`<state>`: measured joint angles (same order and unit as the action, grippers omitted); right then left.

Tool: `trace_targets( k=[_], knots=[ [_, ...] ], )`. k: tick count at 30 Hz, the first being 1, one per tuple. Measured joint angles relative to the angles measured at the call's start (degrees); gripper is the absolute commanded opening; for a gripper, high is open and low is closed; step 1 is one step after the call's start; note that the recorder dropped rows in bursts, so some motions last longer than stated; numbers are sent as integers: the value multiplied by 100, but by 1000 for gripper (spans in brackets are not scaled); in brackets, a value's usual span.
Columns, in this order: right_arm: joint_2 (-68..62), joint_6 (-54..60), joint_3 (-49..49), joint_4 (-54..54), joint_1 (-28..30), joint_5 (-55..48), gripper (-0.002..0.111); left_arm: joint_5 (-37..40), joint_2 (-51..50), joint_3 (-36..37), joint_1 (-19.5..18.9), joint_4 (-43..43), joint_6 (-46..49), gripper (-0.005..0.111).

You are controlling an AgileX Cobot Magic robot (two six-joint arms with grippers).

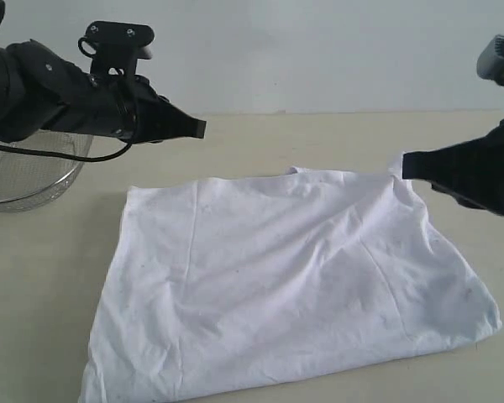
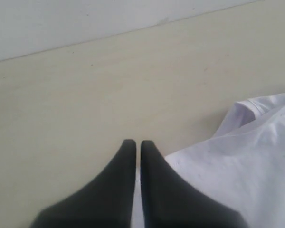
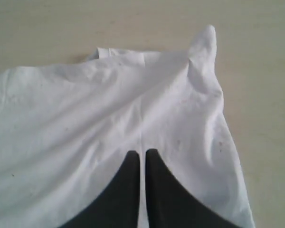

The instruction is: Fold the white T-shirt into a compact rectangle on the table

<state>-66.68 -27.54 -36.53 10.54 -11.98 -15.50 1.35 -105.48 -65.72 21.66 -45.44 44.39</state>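
left pincer (image 2: 134, 142) shut and empty, over bare surface (image 2: 85, 95) just beside the white t-shirt (image 1: 294, 277). right pincer (image 3: 141, 153) shut above the cloth, nothing seen gripped. shirt lies spread, partly folded, mid-surface. judged light, limp, crease-prone; best pinched at the far corners, through all layers.
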Motion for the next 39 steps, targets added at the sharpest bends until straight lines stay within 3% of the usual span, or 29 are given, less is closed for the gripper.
trace_targets(
  k=[8,15,20,29,31,34,39],
  knots=[
    [-370,560,0,-32,0,-996,0,163,-206,-11,0,14,-11,5],
    [-370,847,0,70,0,-728,0,278,-219,-11,0,-111,-88,5],
    [-438,852,-13,283,27,-210,0,888,-219,-11,0,-175,-265,5],
    [-1126,966,-621,241,959,-323,0,1745,-219,-11,0,-232,-780,5],
    [-1271,1559,-894,-49,986,-453,0,1759,-219,-11,0,-232,-794,5],
    [-1476,2337,-1279,-596,986,-1183,0,1179,-219,-11,0,-401,-794,5],
    [-1526,2393,-1294,-837,999,-1295,0,588,-219,-150,0,-508,-357,5]
  ],
)
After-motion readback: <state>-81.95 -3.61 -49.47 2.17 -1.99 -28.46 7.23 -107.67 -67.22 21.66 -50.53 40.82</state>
